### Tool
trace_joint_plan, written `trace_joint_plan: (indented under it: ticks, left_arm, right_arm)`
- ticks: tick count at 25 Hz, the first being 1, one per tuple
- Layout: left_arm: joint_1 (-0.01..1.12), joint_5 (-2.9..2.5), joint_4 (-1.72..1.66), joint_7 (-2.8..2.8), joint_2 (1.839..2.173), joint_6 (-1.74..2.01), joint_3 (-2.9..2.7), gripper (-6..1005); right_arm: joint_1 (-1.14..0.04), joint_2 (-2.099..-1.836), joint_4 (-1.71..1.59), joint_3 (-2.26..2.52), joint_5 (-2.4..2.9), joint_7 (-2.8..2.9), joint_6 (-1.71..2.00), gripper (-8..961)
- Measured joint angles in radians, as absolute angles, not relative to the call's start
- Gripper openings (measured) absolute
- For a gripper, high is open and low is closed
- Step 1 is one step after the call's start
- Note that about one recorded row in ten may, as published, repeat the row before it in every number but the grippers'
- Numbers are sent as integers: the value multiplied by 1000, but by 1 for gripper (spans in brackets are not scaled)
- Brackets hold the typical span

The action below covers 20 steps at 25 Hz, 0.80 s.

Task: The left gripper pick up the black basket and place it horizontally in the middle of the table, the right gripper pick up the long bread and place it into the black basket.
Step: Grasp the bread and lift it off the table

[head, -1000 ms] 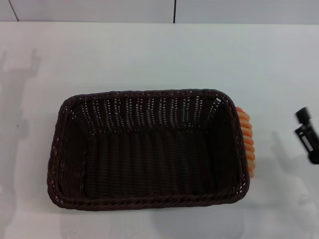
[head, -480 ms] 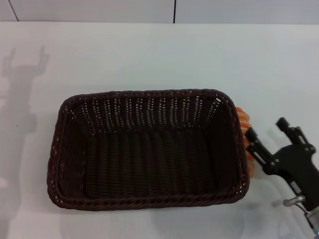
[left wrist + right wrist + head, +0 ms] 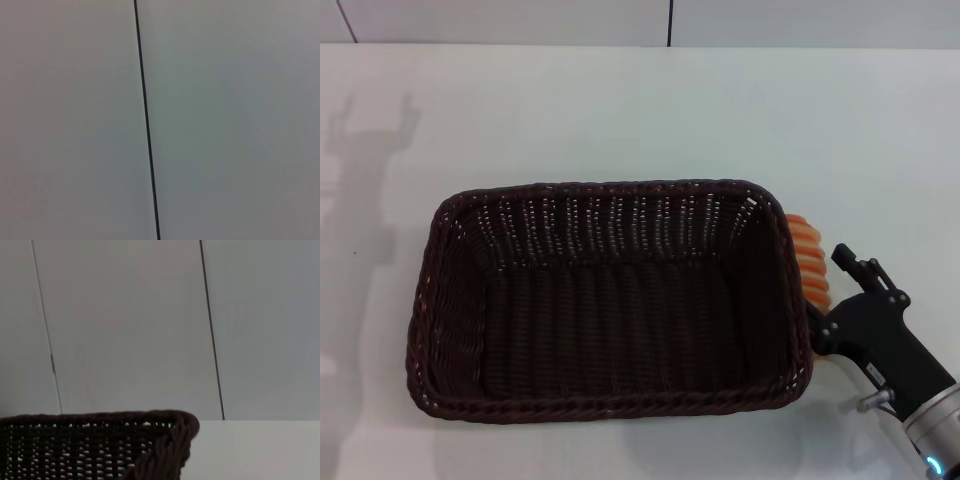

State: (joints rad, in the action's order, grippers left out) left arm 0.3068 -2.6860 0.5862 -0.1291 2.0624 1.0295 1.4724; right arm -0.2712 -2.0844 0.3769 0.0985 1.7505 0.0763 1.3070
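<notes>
The black basket [image 3: 610, 300] lies lengthwise across the middle of the white table [image 3: 620, 110], and nothing is in it. The long bread [image 3: 806, 255], with orange and cream stripes, lies against the outside of the basket's right wall, partly hidden by the rim. My right gripper [image 3: 830, 290] is low at the bread's near end, fingers open, one finger [image 3: 860, 270] right of the loaf and the other by the basket wall. The right wrist view shows a basket corner [image 3: 165, 440]. My left gripper is out of view; only its shadow falls on the table's far left.
A pale panelled wall with dark seams [image 3: 670, 22] stands behind the table. It fills the left wrist view [image 3: 147, 125] and the upper right wrist view [image 3: 210, 330]. Bare tabletop lies behind and to the left of the basket.
My right gripper has come in from the right edge, leftwards, up to the near end of the bread. The basket's left side has shifted slightly left.
</notes>
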Motion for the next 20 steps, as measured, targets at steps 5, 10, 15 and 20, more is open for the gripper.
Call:
trace_joint_plan:
  ticks: [5, 10, 15, 20]
  left_arm:
    - [307, -2686, 586, -130, 2063, 1029, 1472, 788]
    - [307, -2693, 585, -128, 2063, 1028, 1471, 788]
    - [310, -2698, 585, -128, 2062, 1028, 1471, 787]
    - [311, -2700, 586, -130, 2062, 1028, 1471, 787]
  right_arm:
    - [-276, -2084, 377, 94, 1745, 76, 1286, 814]
    - [-291, -2083, 376, 80, 1741, 80, 1234, 814]
    - [-300, -2083, 379, 77, 1740, 79, 1218, 807]
    - [-270, -2083, 390, 44, 1740, 57, 1269, 715]
